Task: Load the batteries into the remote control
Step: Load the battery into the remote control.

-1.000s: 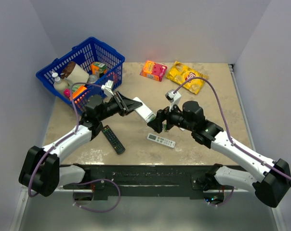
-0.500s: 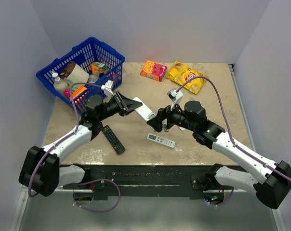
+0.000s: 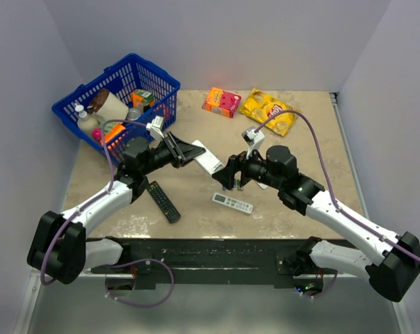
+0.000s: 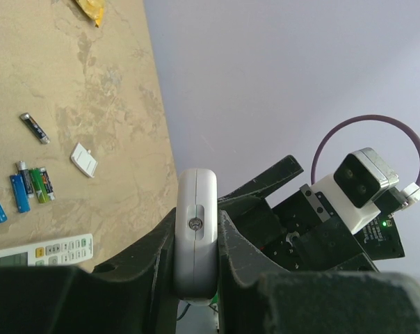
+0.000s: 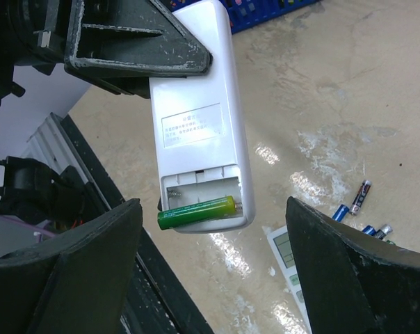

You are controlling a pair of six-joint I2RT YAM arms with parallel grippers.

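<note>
Raised slightly, right jaws stand spread beside the remote control [image 5: 196,118], pinched above the worktop [image 3: 196,202] by left jaws; a green battery [image 5: 196,212] sits in it; open room at 12 o'clock.

Blue basket of groceries [image 3: 154,68], orange carton [image 3: 222,101], yellow snack bag [image 3: 269,111], black remote [image 3: 163,201], slim white remote [image 3: 232,203]

It looked like a robotics lab test cell rather than a home. Plain pale walls [image 3: 217,42] boxed in a stone-patterned table [image 3: 196,125] on the left, right and far sides. A left arm [image 3: 99,202] and a right arm [image 3: 349,216] were bolted to a black rail [image 3: 217,250] at the near edge. The props seemed staged (a blue basket [image 3: 92,82] of groceries at far left, an orange carton [image 3: 221,101] and a yellow bag [image 3: 268,111] at the far side).
</note>
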